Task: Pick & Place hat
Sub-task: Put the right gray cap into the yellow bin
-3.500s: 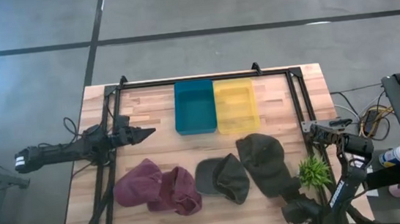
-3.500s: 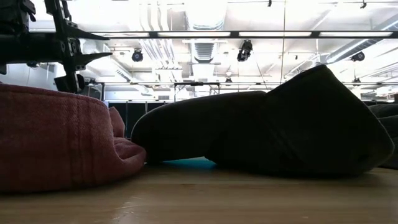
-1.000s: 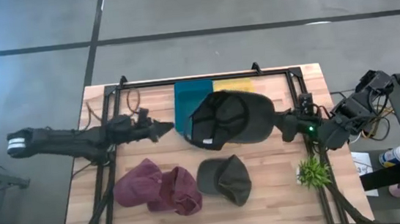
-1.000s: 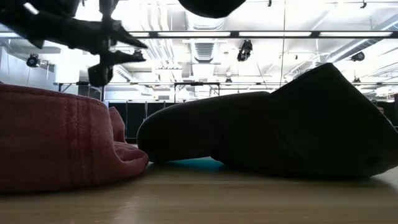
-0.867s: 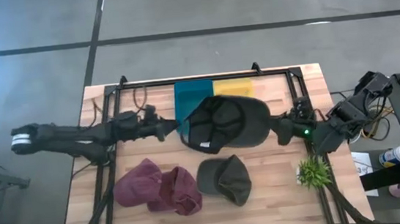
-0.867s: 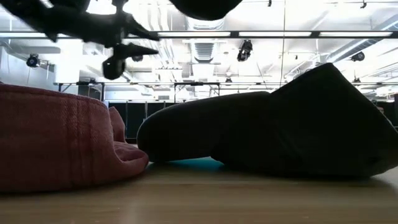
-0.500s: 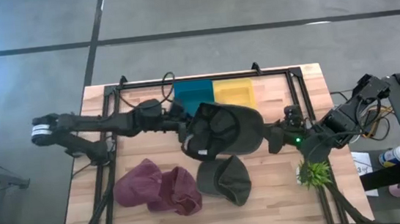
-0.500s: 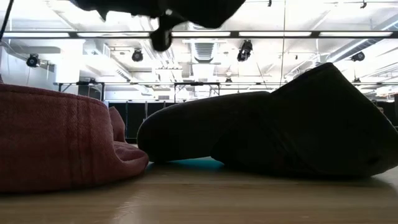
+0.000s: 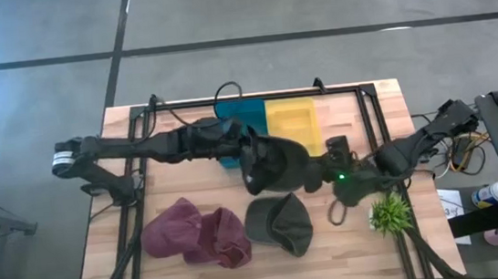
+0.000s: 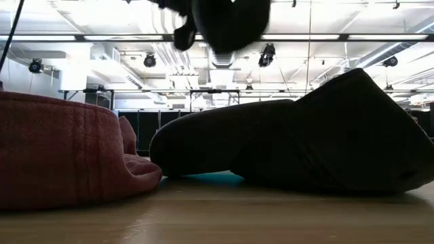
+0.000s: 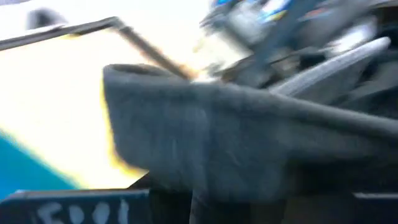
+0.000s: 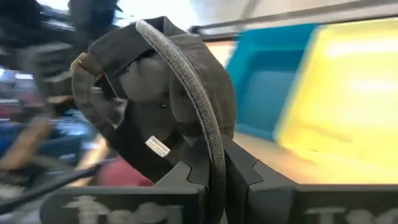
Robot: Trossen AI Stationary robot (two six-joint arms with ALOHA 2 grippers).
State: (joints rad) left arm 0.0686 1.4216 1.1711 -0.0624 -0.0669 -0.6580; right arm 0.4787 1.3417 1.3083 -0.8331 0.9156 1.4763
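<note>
dark olive hat (image 9: pixel 281 167) held up off the wooden table (image 9: pixel 175 133), mid-table, just in front of the teal bin (image 9: pixel 229 117) and yellow bin (image 9: pixel 291 118). right gripper (image 9: pixel 318 171) reaches in from the right side; in the right wrist view its two fingers (image 12: pixel 186 177) are pinched tight on the hat's brim edge, crown hanging open with a white label visible inside. left gripper (image 9: pixel 246 149) comes across from the left and meets the hat's opposite rim; left wrist view shows grey fabric (image 11: pixel 249 149) filling the frame right at the fingers, too blurred to tell whether they are closed on it. on the table below: a second dark cap (image 9: pixel 278 224), two maroon hats (image 9: pixel 194 234) to its left, a small green plant (image 9: pixel 389 212) by the right edge.
</note>
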